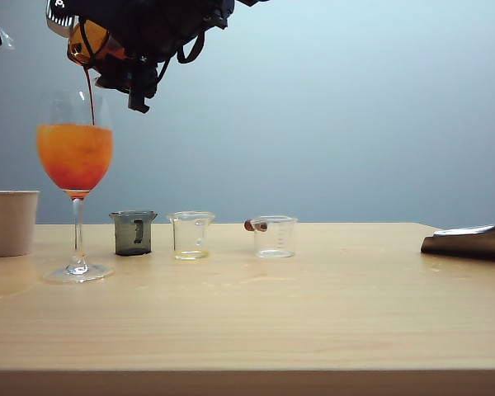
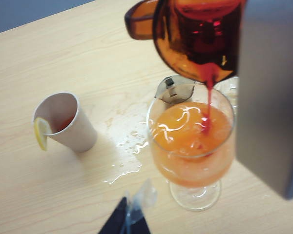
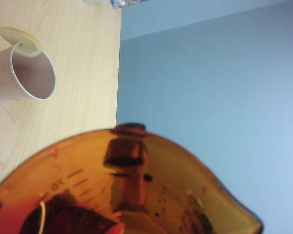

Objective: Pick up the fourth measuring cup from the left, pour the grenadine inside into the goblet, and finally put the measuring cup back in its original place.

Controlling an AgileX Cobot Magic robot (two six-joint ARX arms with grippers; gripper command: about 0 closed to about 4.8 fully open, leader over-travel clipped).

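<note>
My right gripper (image 1: 120,62) is pinching the fourth measuring cup (image 2: 195,36) tipped over the goblet (image 1: 75,157), grenadine (image 2: 207,92) streaming in. Keep the spout over the rim's middle, tilt slowly (no splashing). Left gripper (image 2: 129,217): hovering nearby, shut and empty.
</note>
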